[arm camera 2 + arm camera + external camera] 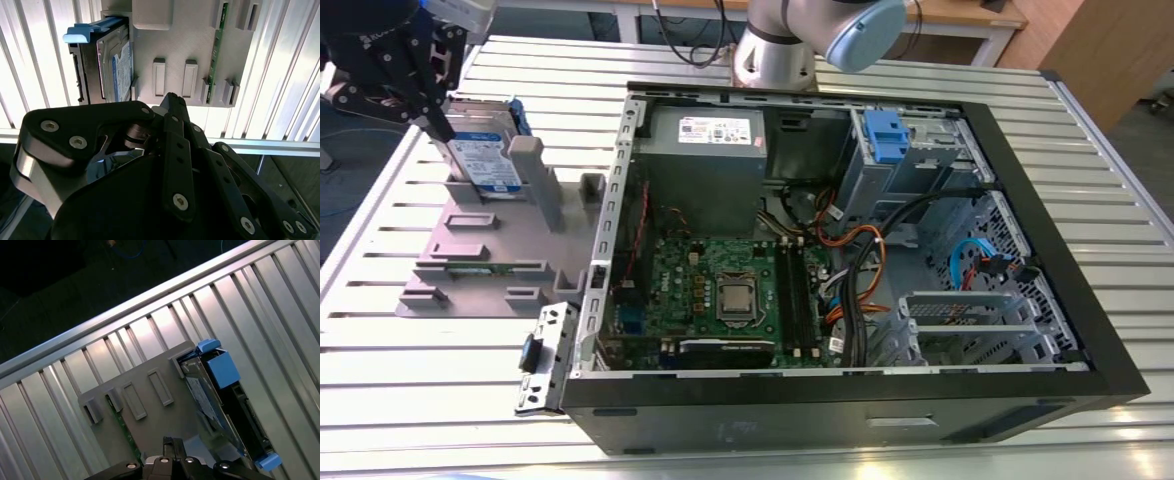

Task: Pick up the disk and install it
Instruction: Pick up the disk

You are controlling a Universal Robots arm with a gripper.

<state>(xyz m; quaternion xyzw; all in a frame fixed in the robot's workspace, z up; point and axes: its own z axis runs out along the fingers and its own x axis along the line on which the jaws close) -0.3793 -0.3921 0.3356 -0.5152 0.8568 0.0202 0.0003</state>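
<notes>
blue-framed disk upright in grey stand, post alongside, computer case near; claw close above, grip empty.

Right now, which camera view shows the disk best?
The first wrist view: the disk shows along its whole length, on edge in the grey stand, blue bracket at both ends. The exterior view shows its labelled face; the second wrist view, one end edge-on.

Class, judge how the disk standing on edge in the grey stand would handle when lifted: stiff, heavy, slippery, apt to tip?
The disk is a metal slab in a blue bracket, so it is likely rigid and heavy for its size. Its faces look smooth, so it is perhaps slippery. Standing on edge between posts of the grey stand, it might tip if nudged sideways.
</notes>
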